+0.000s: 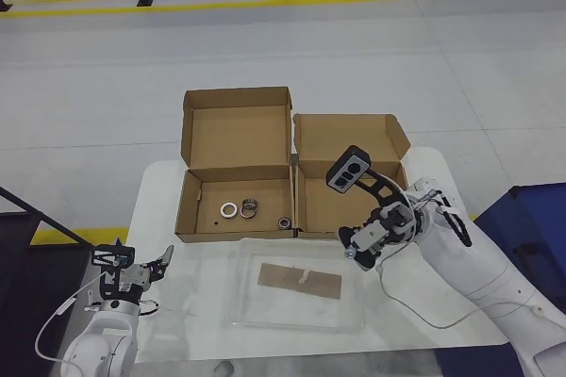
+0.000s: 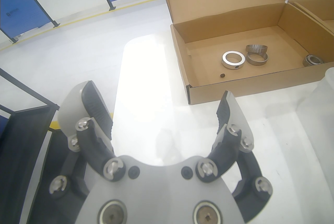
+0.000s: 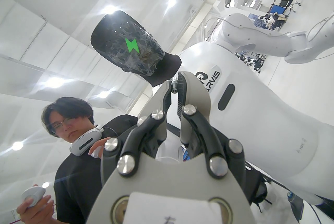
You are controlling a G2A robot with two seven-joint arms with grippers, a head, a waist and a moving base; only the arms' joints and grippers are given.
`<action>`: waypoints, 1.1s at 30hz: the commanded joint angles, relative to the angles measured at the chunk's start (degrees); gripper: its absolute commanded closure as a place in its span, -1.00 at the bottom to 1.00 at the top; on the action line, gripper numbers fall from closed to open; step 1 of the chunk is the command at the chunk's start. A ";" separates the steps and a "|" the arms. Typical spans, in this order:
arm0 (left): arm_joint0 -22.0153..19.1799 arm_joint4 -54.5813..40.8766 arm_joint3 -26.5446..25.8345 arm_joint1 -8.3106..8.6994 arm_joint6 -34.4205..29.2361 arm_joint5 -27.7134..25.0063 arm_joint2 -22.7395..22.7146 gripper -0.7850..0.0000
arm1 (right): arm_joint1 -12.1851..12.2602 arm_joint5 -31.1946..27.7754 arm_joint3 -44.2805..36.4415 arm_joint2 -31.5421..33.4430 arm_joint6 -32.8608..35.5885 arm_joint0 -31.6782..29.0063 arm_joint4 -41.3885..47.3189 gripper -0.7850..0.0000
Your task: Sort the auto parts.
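The left cardboard box (image 1: pixel 191 203) holds a silver ring (image 1: pixel 228 209), a dark ring (image 1: pixel 250 206) and a small bearing (image 1: pixel 284 223). The left wrist view shows the same box (image 2: pixel 180 52) with the silver ring (image 2: pixel 233 59), two stacked dark rings (image 2: pixel 257 54), the bearing (image 2: pixel 312 60) and a tiny dark bit (image 2: pixel 222 75). My left gripper (image 2: pixel 161 102) hovers open over the white table, short of the box's near corner. My right gripper (image 3: pixel 174 86) points upward, shut on a small metal part (image 3: pixel 174 86). It sits at the right box's front edge (image 1: pixel 352 253).
The right cardboard box (image 1: pixel 349 141) stands beside the left one, both with lids open. A clear plastic tray (image 1: pixel 241 283) with a brown cardboard piece (image 1: pixel 300 280) lies in front of the boxes. A black rail (image 1: pixel 38 212) runs along the table's left side.
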 commanded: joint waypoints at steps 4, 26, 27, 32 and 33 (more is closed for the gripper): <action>0.00 0.00 0.00 0.00 0.00 0.00 0.00 -1.00 | 0.00 0.13 -0.15 -0.11 -0.37 -0.15 -0.48 1.00; 0.00 0.00 0.00 0.00 0.00 0.00 0.00 -1.00 | -2.51 -26.34 -13.75 19.10 -11.00 -1.30 -22.68 1.00; 0.00 0.00 0.00 0.00 0.00 0.00 0.00 -1.00 | -2.51 -26.34 -13.75 19.10 -11.00 -1.30 -22.68 1.00; 0.00 0.00 0.00 0.00 0.00 0.00 0.00 -1.00 | -2.51 -26.34 -13.75 19.10 -11.00 -1.30 -22.68 1.00; 0.00 0.00 0.00 0.00 0.00 0.00 0.00 -1.00 | -2.50 -26.05 -13.84 19.01 -11.06 -1.47 -23.14 1.00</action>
